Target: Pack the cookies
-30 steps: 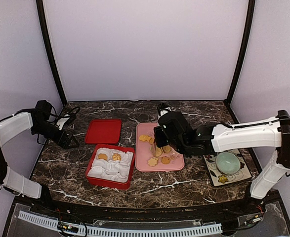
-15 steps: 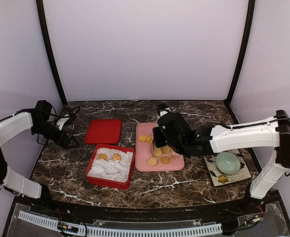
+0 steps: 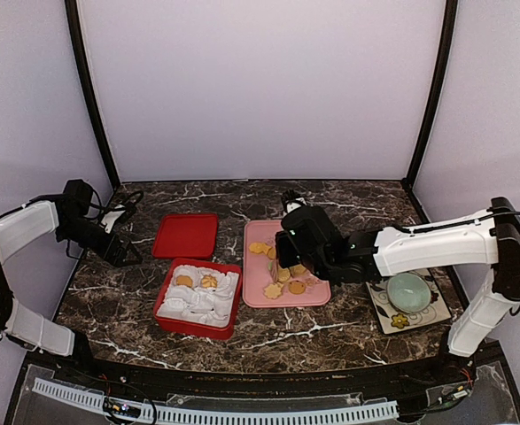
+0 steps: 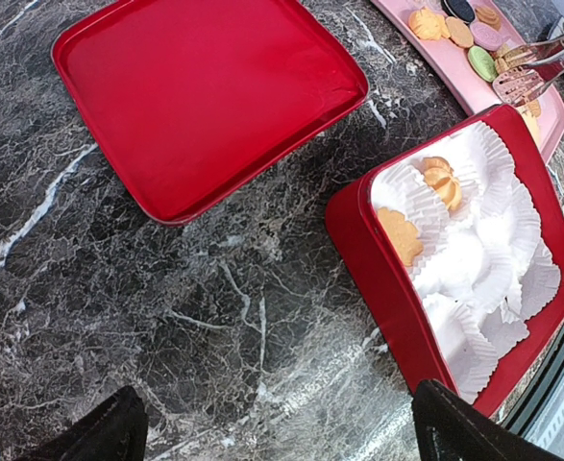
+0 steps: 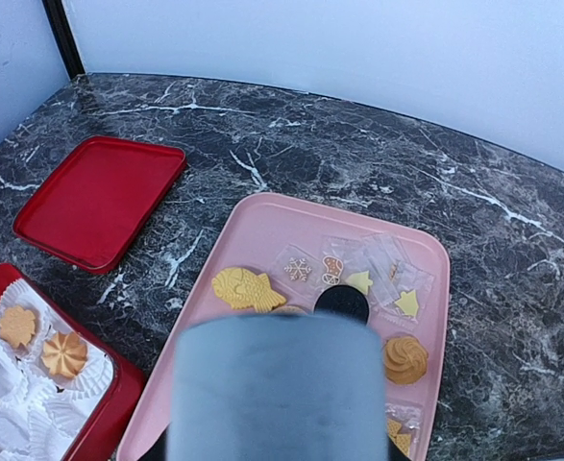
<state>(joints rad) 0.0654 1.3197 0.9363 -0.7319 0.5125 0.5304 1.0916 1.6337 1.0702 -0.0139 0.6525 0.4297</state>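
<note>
**Top view.** The right pincer (image 3: 280, 264) hangs over the pale pink rectangular tray (image 3: 258, 232). The cookies (image 3: 297, 287), small golden-yellow biscuits, lie directly beneath and around it. I cannot tell whether its jaws are open or closed. This arm is by far the nearer. The left pincer (image 3: 125, 254) sits well apart, toward 9 o'clock. On the dark marble surface (image 3: 330, 328), the red box lined with white paper cups (image 3: 193, 329) lies at 8 o'clock from the tray and holds two cookies. The flat red lid (image 3: 184, 235) is at 10 o'clock and the pale green bowl (image 3: 407, 288) at 4.

**Left wrist view.** The left pincer (image 4: 286, 432) stands wide open, holding nothing. At 1 o'clock, thin silver perforated tips (image 4: 514, 86), seemingly tongs, hover among the cookies on the tray.

**Right wrist view.** A blurred grey cylinder (image 5: 277, 384) hides the fingers. The fish-shaped cookie (image 5: 241, 288) lies at 11 o'clock of it, with its long axis roughly 9-to-3. A swirled round (image 5: 405, 358) lies at 3. The box wall looks like the only obstacle on the way.
</note>
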